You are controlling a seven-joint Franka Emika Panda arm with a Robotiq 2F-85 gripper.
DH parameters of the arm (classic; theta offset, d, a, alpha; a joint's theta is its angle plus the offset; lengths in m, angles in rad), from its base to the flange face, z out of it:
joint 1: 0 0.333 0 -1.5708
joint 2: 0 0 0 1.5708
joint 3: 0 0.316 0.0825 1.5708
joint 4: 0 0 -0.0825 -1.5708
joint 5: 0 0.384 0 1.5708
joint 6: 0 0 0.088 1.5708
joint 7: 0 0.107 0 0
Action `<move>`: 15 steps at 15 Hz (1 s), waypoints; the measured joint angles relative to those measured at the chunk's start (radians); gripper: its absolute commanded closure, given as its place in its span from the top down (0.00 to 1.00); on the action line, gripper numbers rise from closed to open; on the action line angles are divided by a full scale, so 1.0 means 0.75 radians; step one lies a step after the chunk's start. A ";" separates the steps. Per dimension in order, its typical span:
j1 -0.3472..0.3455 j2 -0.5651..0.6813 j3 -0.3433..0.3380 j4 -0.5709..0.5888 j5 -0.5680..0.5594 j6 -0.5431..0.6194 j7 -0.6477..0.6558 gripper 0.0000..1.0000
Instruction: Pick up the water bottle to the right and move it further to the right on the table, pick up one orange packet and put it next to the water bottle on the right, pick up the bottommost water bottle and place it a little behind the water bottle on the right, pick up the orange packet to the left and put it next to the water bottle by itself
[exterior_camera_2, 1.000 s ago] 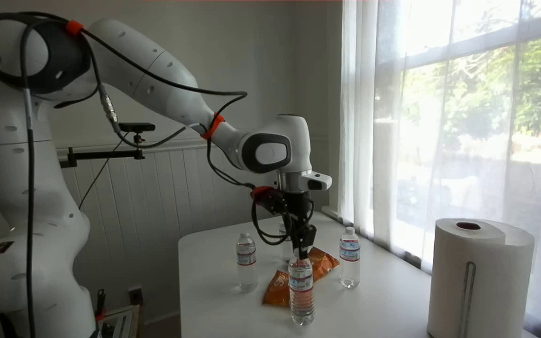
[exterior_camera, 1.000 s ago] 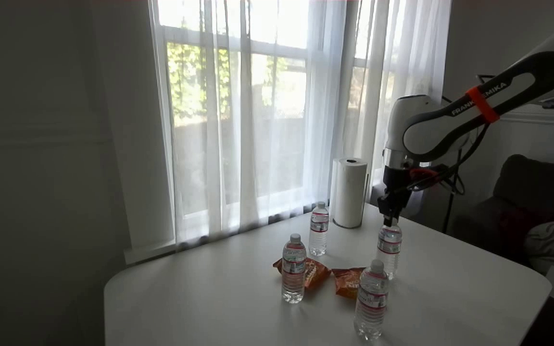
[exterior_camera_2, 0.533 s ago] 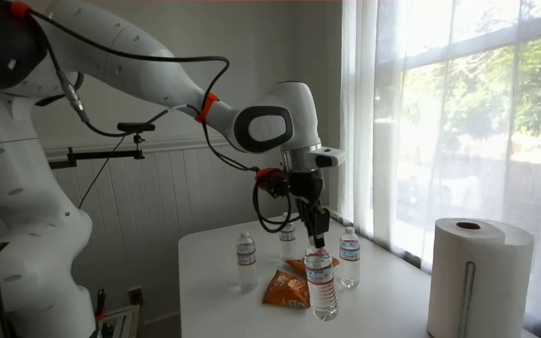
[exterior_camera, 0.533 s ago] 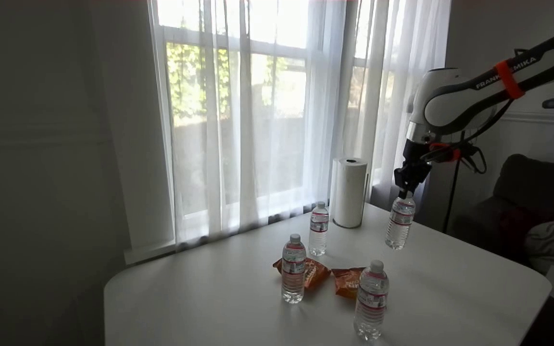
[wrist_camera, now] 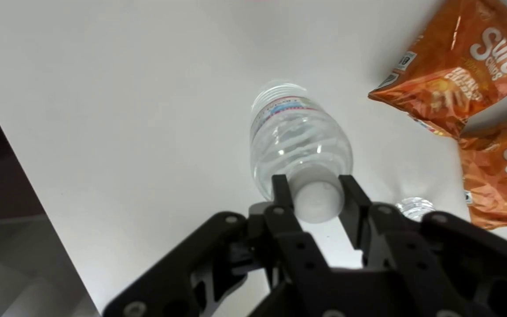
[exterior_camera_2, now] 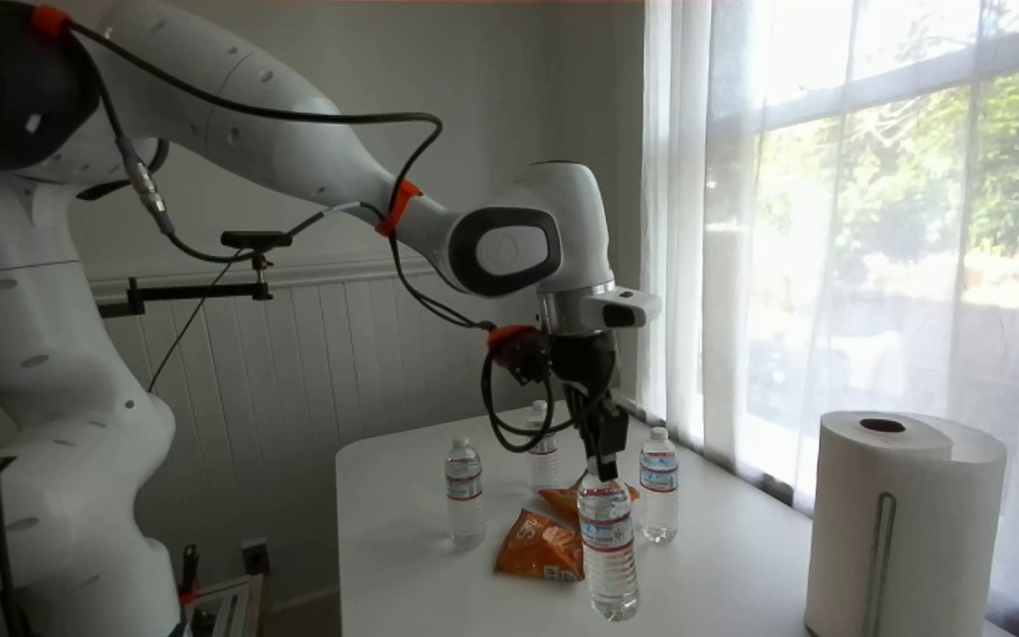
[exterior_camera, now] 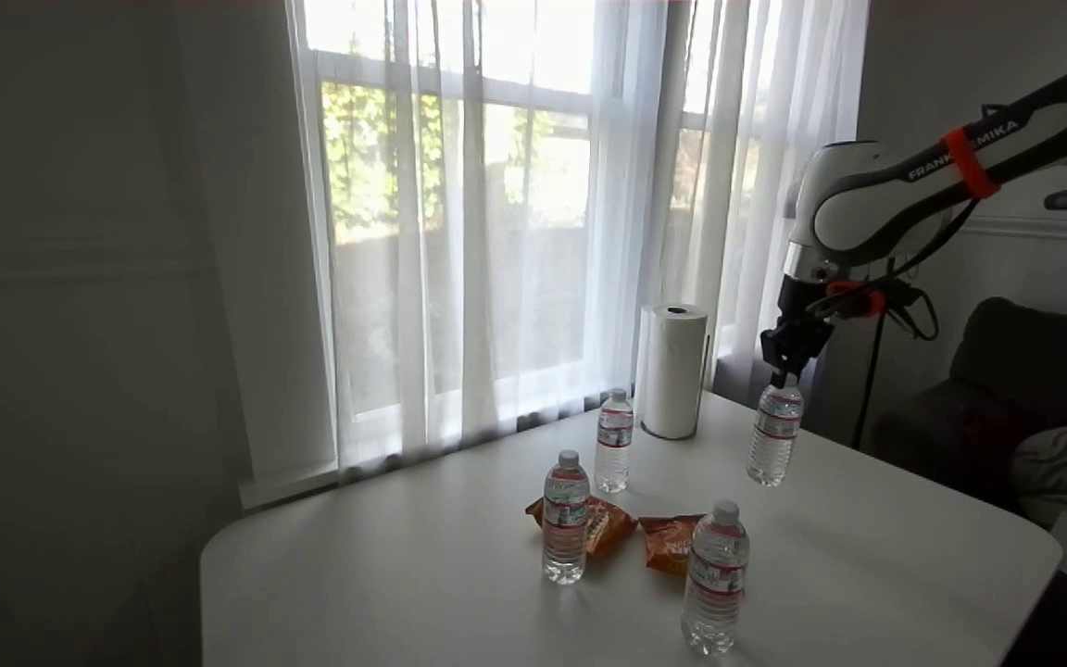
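One orange packet point(wrist_camera: 464, 66) and a second packet point(wrist_camera: 502, 176) are running off the wrist view's right edge, while the gripper point(wrist_camera: 315, 191) is running off the bottom and hiding most of a clear bottle point(wrist_camera: 415, 206). In an exterior view, the nearest bottle point(exterior_camera: 716, 593) is covering part of one packet, another bottle point(exterior_camera: 566, 519) part of its neighbour. In an exterior view, the held bottle point(exterior_camera_2: 612, 571) is blocking some packet surface, fine print on its label point(exterior_camera_2: 607, 533) is coming out unreadable, paper towel roll point(exterior_camera_2: 903, 531) is getting clipped at bottom.
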 measured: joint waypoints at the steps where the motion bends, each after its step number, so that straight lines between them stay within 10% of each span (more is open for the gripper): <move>1: -0.011 0.023 -0.014 0.020 0.000 0.001 -0.001 0.08; 15: -0.133 0.440 -0.120 0.433 0.097 -0.001 -0.062 0.08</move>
